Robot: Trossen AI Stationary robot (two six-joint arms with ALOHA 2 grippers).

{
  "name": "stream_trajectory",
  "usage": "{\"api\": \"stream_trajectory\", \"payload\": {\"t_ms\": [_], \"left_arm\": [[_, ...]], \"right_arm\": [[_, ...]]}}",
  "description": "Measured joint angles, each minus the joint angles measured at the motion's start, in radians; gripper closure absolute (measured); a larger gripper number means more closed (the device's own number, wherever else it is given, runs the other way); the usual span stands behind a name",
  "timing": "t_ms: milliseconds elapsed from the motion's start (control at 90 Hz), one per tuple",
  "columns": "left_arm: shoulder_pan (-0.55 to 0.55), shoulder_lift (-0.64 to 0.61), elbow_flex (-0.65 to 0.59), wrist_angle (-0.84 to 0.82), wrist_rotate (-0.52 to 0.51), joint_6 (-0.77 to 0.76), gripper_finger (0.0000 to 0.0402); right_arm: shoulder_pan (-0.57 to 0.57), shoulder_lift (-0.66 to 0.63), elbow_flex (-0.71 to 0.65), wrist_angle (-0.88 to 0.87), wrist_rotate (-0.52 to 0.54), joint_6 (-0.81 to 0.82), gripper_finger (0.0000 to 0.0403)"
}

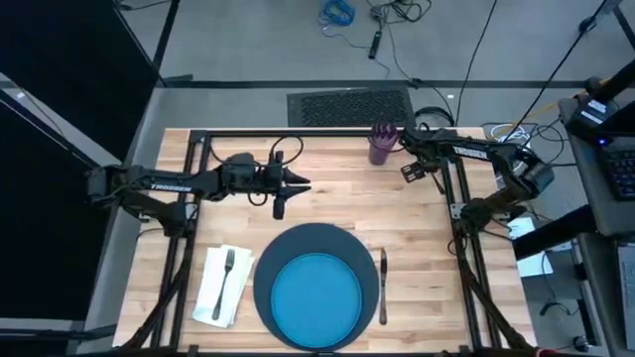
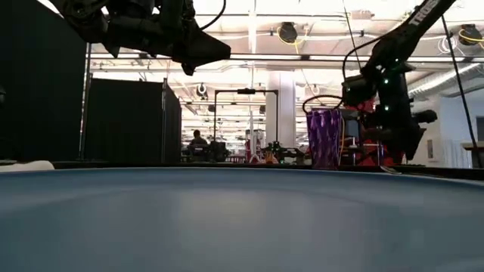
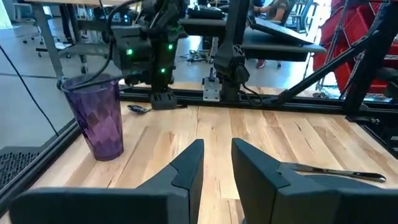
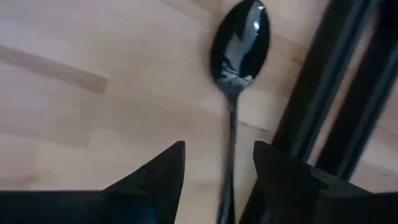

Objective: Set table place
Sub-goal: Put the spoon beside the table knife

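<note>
Light-wood butcher-block bench (image 1: 417, 223) with thin black frame, seen from above. Near front edge, centre: dark grey round charger (image 1: 266, 270) carrying a smaller bright blue plate (image 1: 317, 296). Just left of charger, white cloth napkin (image 1: 210, 294) with silver fork (image 1: 226, 273) lying on it, tines toward the far side. Just right of charger, knife (image 1: 383, 286) flat on the wood, lengthwise front to back. Purple cup (image 1: 381, 143) upright near far edge, right of centre; faceted, translucent in the left wrist view (image 3: 96, 114). Right gripper (image 1: 412, 169) low over the bench just right of the cup, close to the black frame rail. Right wrist view: spoon (image 4: 235, 68) lies flat on the wood, bowl pointing away from the gripper, handle running back between the two dark fingers (image 4: 163, 171); fingers spread on either side of the handle, not closed on it, a clear gap each side. Contact with the spoon cannot be told. Left gripper (image 1: 298, 185) held above the bench, left of centre, behind the charger, pointing right across the bench; fingers (image 3: 186, 167) a narrow gap apart, nothing between them. Low view: left arm raised high, cup standing beside the right arm, blue plate rim filling the foreground.
</note>
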Motion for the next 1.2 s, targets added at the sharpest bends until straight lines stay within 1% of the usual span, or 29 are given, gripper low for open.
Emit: {"api": "stream_trajectory", "payload": {"t_ms": [100, 211, 311, 667, 844, 1200], "left_arm": [[-0.003, 0.000, 0.000, -0.002, 0.000, 0.000, 0.0333], [-0.004, 0.000, 0.000, -0.003, 0.000, 0.000, 0.0333], [-0.004, 0.000, 0.000, -0.003, 0.000, 0.000, 0.0333], [-0.004, 0.000, 0.000, -0.003, 0.000, 0.000, 0.0333], [-0.004, 0.000, 0.000, -0.007, 0.000, -0.001, 0.0333], [-0.004, 0.000, 0.000, -0.012, 0.000, -0.004, 0.0333]], "right_arm": [[0.016, 0.043, 0.000, 0.000, 0.044, 0.024, 0.0227], [0.016, 0.068, 0.000, 0.001, 0.051, 0.027, 0.0227], [0.013, 0.071, 0.000, 0.000, 0.019, 0.016, 0.0227], [0.007, 0.072, 0.000, 0.007, 0.002, 0.005, 0.0227], [-0.013, 0.067, -0.032, 0.061, -0.057, -0.021, 0.0227], [-0.012, 0.069, -0.040, 0.073, -0.063, -0.037, 0.0227]]}}
